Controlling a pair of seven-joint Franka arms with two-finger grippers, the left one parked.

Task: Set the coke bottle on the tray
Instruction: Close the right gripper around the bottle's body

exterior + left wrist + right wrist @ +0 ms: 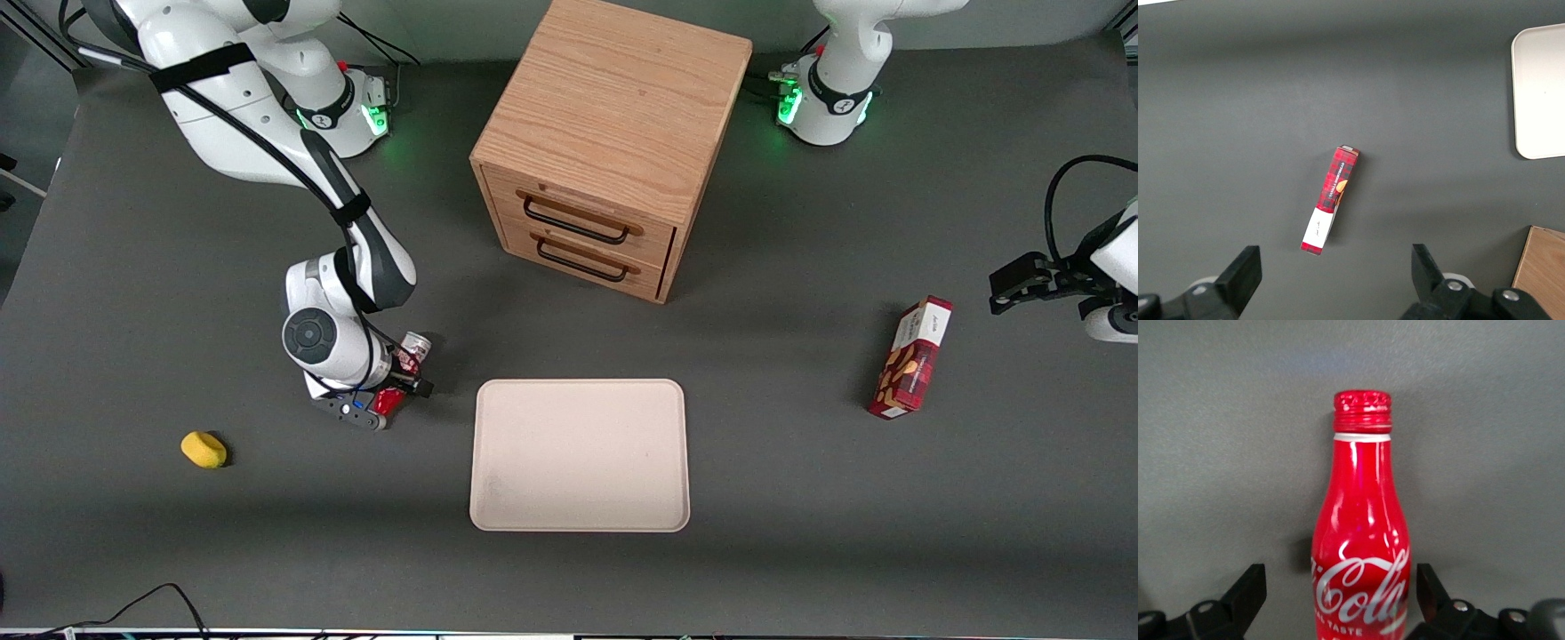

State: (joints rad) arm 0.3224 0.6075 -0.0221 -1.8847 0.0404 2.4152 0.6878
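Note:
The coke bottle [1361,540] lies on the grey table, red with white script and a red cap. In the front view its silver base [416,344] and a bit of red [388,402] show from under the wrist. My right gripper [1341,593] is lowered over the bottle's body and open, one finger on each side: one black finger [1251,587] stands well off it, the other [1430,587] close beside it. In the front view the gripper [402,378] is beside the beige tray [578,453], toward the working arm's end. Nothing is on the tray.
A wooden two-drawer cabinet [613,142] stands farther from the front camera than the tray. A red snack box [914,358] lies toward the parked arm's end. A small yellow object [204,449] lies toward the working arm's end, nearer the camera than the gripper.

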